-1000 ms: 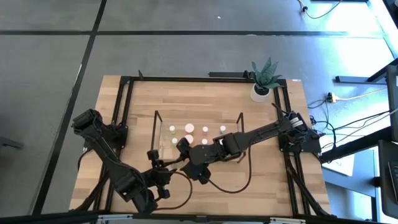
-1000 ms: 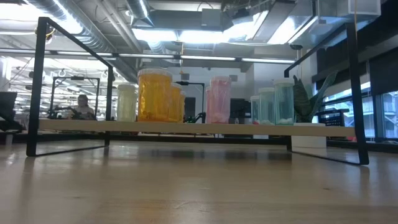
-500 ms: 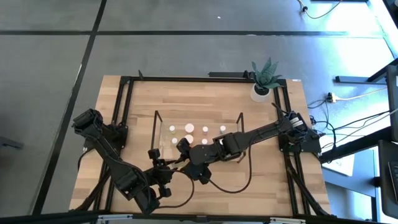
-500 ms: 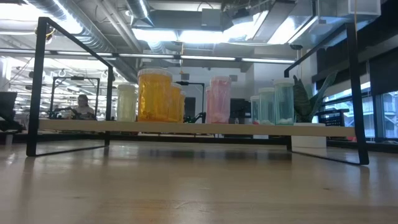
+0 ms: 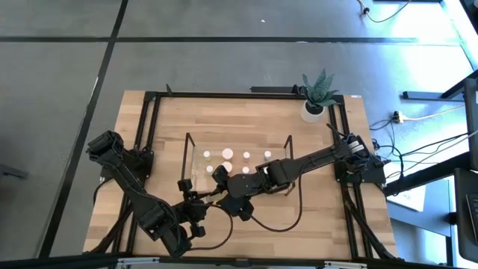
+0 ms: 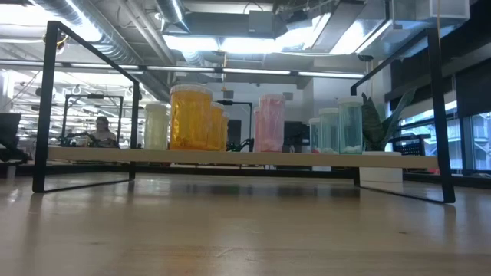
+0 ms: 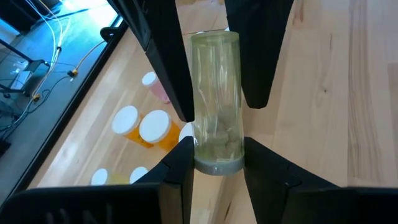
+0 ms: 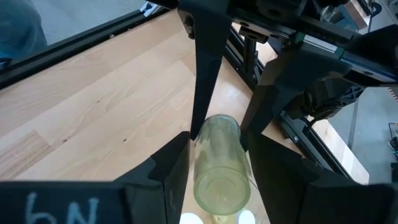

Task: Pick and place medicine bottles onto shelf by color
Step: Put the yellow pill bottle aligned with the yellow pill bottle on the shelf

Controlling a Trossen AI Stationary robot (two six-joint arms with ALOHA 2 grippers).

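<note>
A pale, clear bottle (image 7: 215,93) with whitish contents is held in the air between both grippers, above the near edge of the clear shelf (image 5: 190,149). My left gripper (image 7: 214,155) comes from the near left and is shut on one end. My right gripper (image 8: 217,149) comes from the right and is closing on the other end. They meet in the high view (image 5: 215,187). White-capped bottles (image 5: 227,155) stand on the shelf. In the low view they stand in colour groups: white (image 6: 156,126), orange (image 6: 190,119), pink (image 6: 270,123) and green (image 6: 341,126). My left gripper pinches the bottle's end nearest its wrist (image 7: 217,163) between its two fingers (image 7: 180,163). The bottle points away from it, along the fingers, lifted clear. My right gripper has the bottle's other end (image 8: 219,180) between its two fingers (image 8: 177,155), which lie along the bottle's sides. The bottle is lifted clear, and its far end lies between the left arm's fingertips (image 8: 202,112).
A potted plant (image 5: 317,93) stands at the table's far right corner. The black metal frame (image 5: 149,127) runs round the table's sides. Orange bottles (image 7: 155,127) and a pink one (image 7: 152,84) stand on the shelf just below the held bottle. Bare wood lies on the near side (image 6: 245,230).
</note>
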